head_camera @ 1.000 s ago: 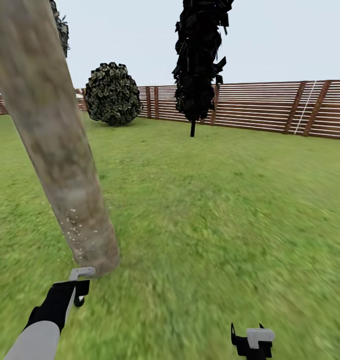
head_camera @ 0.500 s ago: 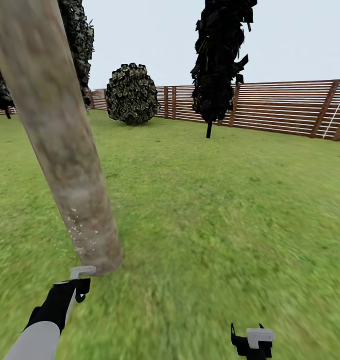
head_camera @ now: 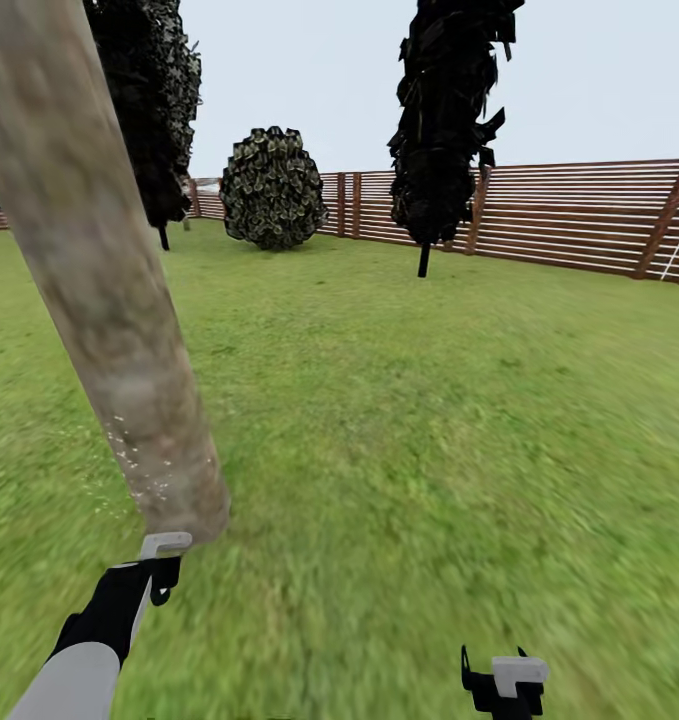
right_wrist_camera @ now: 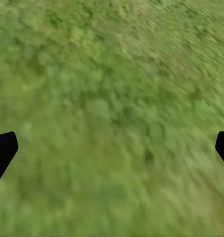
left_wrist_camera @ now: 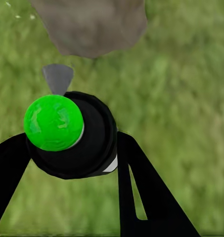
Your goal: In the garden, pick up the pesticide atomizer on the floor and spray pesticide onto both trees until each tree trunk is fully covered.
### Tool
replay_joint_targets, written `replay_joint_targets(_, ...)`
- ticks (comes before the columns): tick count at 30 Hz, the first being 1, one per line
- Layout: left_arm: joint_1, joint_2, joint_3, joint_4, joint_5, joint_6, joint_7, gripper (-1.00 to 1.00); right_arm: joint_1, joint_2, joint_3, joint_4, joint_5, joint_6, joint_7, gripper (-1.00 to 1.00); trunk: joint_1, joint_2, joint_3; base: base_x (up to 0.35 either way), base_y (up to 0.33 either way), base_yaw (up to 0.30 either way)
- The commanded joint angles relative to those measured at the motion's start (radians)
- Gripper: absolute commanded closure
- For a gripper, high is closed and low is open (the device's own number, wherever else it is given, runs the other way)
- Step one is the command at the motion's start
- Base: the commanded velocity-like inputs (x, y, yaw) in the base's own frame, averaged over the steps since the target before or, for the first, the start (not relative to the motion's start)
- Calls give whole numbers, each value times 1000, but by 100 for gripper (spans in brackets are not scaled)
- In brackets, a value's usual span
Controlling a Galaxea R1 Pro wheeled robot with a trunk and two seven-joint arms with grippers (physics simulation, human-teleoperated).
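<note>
The pesticide atomizer is held clamped in the left pincer just beside the base of the tree trunk, above the floor. It is judged light, rigid and smooth (likely slippery), best gripped round its black body below the green top; the right pincer is spread apart, empty.

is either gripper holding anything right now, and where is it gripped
The left gripper holds the pesticide atomizer, its fingers clamped on the black body just below the green top. The right gripper is open over grass, holding nothing.

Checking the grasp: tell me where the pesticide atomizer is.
The pesticide atomizer sits clamped in the left tool, low on the head view's left, just before the base of the near tree trunk.
</note>
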Motion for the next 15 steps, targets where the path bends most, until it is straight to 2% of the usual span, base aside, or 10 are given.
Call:
replay_joint_targets(1, 0, 0, 0, 0, 1, 1, 0, 100, 0, 0, 0, 0, 0, 0, 0, -100, 0, 0, 0, 17, -272, 276)
replay_joint_targets(9, 0, 11, 6, 5, 3, 15, 0, 100, 0, 0, 0, 0, 0, -1, 0, -100, 0, 0, 0, 124, -260, 267)
replay_joint_targets(15, -1, 8, -4, 8, 3, 27, -2, 100, 0, 0, 0, 0, 0, -1, 0, -100, 0, 0, 0, 215, -218, 23)
